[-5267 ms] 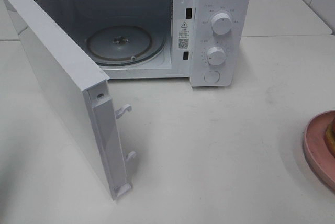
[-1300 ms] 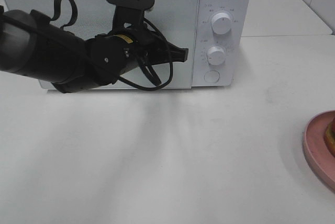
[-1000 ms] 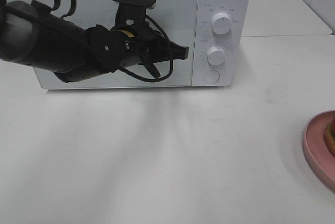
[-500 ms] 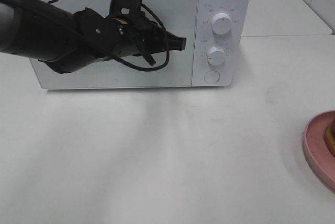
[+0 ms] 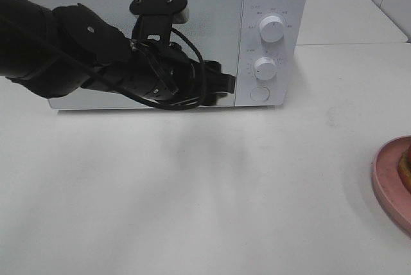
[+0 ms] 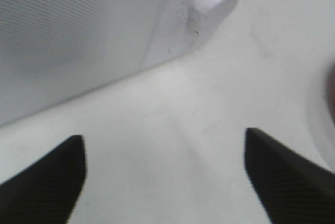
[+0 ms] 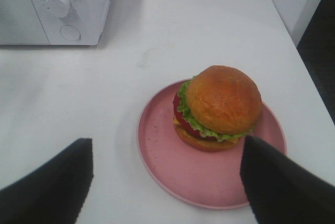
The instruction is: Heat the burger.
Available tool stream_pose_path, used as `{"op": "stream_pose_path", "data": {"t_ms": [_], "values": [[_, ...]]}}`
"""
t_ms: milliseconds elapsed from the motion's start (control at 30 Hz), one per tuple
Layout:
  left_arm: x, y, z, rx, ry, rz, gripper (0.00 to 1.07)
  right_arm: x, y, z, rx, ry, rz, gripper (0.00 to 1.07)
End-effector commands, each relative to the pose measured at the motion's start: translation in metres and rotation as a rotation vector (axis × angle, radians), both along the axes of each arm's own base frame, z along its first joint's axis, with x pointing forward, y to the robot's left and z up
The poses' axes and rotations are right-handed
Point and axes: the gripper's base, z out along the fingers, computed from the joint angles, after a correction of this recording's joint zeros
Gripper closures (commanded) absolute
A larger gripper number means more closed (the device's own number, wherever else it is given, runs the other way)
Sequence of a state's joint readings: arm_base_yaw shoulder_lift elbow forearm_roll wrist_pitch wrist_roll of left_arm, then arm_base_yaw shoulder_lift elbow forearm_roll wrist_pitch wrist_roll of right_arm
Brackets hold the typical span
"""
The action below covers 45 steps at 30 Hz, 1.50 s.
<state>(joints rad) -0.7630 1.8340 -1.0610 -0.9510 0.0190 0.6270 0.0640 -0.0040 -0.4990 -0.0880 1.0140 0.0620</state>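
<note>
Right wrist: burger (image 7: 220, 108) on pink plate (image 7: 167, 166), between open jaws.

A white microwave (image 5: 270, 31) stands at the back of a pale table (image 5: 212, 198), its door shut. On its right-hand panel are two round white dials, one above the other (image 5: 272, 29), and a round button (image 5: 259, 94) below them. A thick black robot arm (image 5: 77, 50) reaches in from the left edge, crossing in front of the door. Black cables loop around its wrist, and a small black bracket stands above it. Its hand (image 5: 225, 82) points right, close to the door's right edge near the lower dial (image 5: 264, 67); the fingers cannot be told apart here. At the far right edge, part of a round pink plate (image 5: 389, 188) sits on the table, with a sliver of something brown on it.
</note>
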Motion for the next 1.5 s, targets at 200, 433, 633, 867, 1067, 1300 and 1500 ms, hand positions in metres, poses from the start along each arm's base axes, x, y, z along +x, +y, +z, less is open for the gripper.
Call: {"op": "stream_pose_path", "data": {"t_ms": [200,433,633,867,1067,1300,1500], "values": [[-0.031,0.001,0.009,0.117,0.114,-0.324,0.07,-0.003,0.0,0.001,-0.007,-0.042,0.001,0.32],[-0.036,0.029,0.022,0.216,0.232,-0.367,0.07,-0.003,0.0,0.001,-0.007,-0.042,0.001,0.32],[-0.035,0.085,0.048,0.307,0.389,-0.29,0.07,-0.003,0.0,0.001,-0.007,-0.042,0.001,0.32],[-0.043,0.138,0.083,0.299,0.464,-0.207,0.07,-0.003,0.0,0.001,-0.007,-0.042,0.001,0.32],[-0.057,0.201,0.118,0.257,0.403,0.003,0.07,-0.003,0.0,0.001,-0.007,-0.042,0.001,0.32],[-0.087,0.243,0.131,0.214,0.358,0.232,0.07,-0.003,0.0,0.001,-0.007,-0.042,0.001,0.32],[-0.137,0.263,0.13,0.245,0.297,0.41,0.07,-0.003,0.0,0.001,-0.007,-0.042,0.001,0.32]]}}
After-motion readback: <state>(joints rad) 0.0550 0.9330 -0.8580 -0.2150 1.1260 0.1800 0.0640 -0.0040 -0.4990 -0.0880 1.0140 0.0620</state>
